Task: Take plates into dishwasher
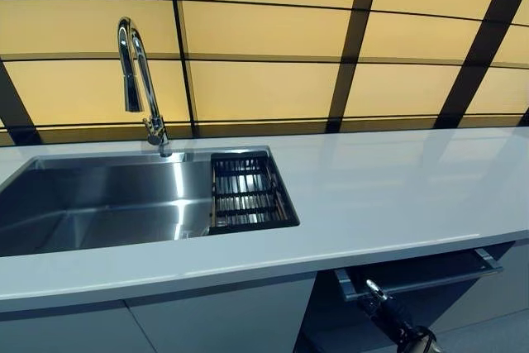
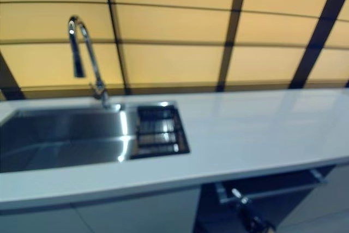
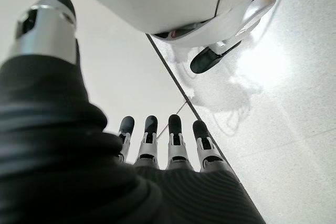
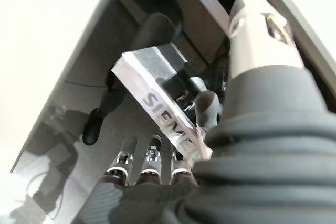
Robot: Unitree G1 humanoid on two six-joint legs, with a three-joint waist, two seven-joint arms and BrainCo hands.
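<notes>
No plate shows in any view. Under the white counter (image 1: 397, 188) at the right, the dishwasher door (image 1: 430, 273) is shut. My right hand (image 1: 387, 310) is low in front of that door. In the right wrist view its fingers (image 4: 151, 162) lie straight against the door's dark outer face, and the door's silver handle crosses just over them, with one fingertip resting on it. My left hand (image 3: 157, 150) hangs beside a white cabinet front, fingers straight, holding nothing.
A steel sink (image 1: 99, 196) is set in the counter at the left, with a tall tap (image 1: 136, 64) behind it and a dark wire rack (image 1: 246, 190) at its right end. Yellow wall panels run behind the counter. Grey cabinet doors (image 1: 215, 320) sit under the sink.
</notes>
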